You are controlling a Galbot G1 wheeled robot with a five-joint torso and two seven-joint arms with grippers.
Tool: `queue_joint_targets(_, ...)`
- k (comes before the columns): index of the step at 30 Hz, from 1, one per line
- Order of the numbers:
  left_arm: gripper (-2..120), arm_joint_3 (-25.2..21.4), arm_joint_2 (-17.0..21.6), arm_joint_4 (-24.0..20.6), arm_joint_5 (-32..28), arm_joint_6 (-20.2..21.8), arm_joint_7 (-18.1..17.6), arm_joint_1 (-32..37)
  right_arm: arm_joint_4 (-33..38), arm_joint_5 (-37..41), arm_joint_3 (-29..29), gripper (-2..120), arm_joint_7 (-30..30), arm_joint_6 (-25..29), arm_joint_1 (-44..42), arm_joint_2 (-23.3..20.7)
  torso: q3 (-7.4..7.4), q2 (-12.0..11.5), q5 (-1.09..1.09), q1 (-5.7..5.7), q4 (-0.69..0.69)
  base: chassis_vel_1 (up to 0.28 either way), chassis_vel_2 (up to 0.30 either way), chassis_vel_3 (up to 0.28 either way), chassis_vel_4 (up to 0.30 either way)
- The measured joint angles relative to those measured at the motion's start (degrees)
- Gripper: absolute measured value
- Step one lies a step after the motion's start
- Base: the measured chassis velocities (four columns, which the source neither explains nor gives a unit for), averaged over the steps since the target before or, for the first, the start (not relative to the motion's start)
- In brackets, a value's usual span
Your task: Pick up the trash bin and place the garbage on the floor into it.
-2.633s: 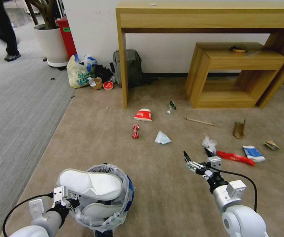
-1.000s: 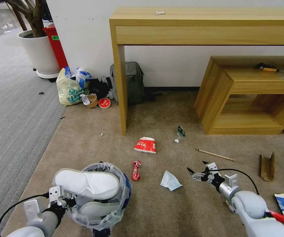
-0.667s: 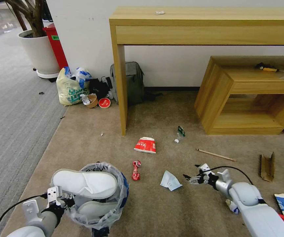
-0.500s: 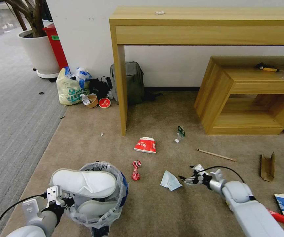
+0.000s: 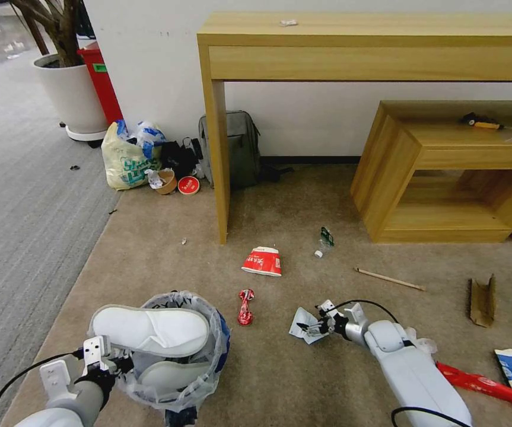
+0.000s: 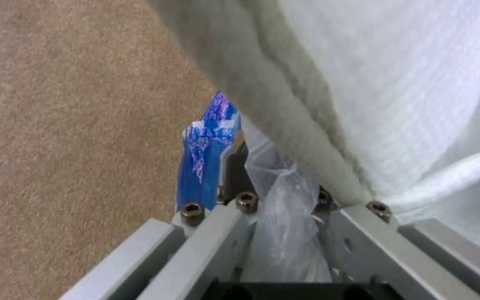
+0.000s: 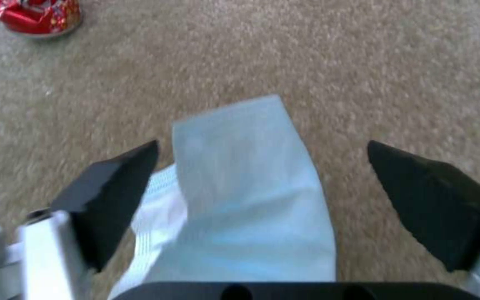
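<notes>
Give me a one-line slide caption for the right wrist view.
Open right hand poised over the pale blue face mask on the floor, crushed red can nearby.

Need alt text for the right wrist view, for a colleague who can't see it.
The right gripper, fingers open, straddles a flattened pale blue-white face mask lying on the beige short-pile carpet. A crushed red can lies on the carpet farther off.
</notes>
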Motion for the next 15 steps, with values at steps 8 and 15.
queue_joint_targets(8,0,0.4,0.1,0.3,-0.1,0.0,-0.4,-0.5,-3.4,-0.4,-0.2,61,0.0,0.3,2.0,1.6,-0.01,0.0,0.00,0.00,0.00,0.000,0.000,0.000,0.000)
queue_joint_targets(15,0,0.5,0.4,0.8,-0.2,0.0,-0.5,-1.0,-4.1,-0.6,0.0,36,0.2,0.5,2.5,2.1,-0.01,0.0,-0.01,0.00,-0.01,0.000,0.000,0.000,0.000)
